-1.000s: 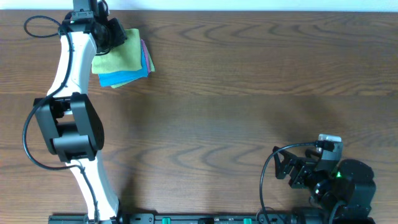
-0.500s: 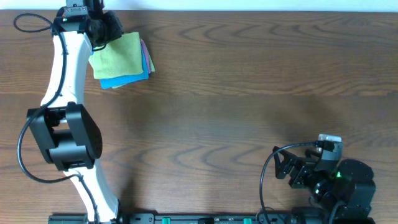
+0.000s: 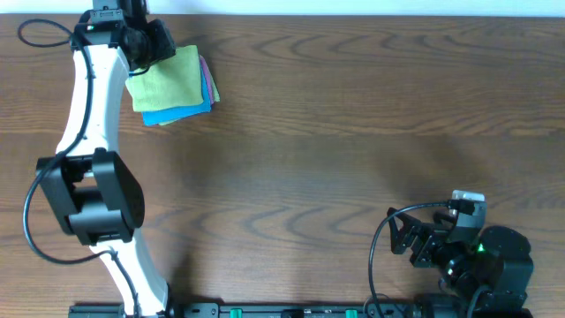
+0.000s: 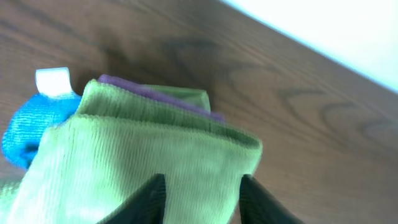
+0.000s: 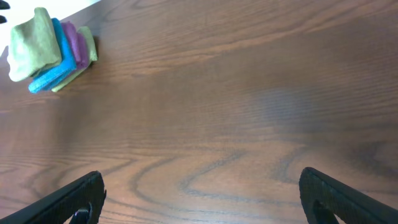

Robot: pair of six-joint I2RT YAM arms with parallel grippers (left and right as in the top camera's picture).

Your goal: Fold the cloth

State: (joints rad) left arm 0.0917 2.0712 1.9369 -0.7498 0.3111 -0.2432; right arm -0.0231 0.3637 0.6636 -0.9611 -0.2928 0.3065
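The cloth (image 3: 168,78) looks folded, set on a stack (image 3: 181,113) at the far left corner. The left gripper (image 4: 202,183) is above it, clear of it. Next, I think, it should move away.

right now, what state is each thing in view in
green cloth, folded, top of the stack
blue cloth, folded, under the green cloth
purple cloth, folded, in the stack, only its edge shows
left end effector, open, over the green cloth
right end effector, open wide, holding nothing
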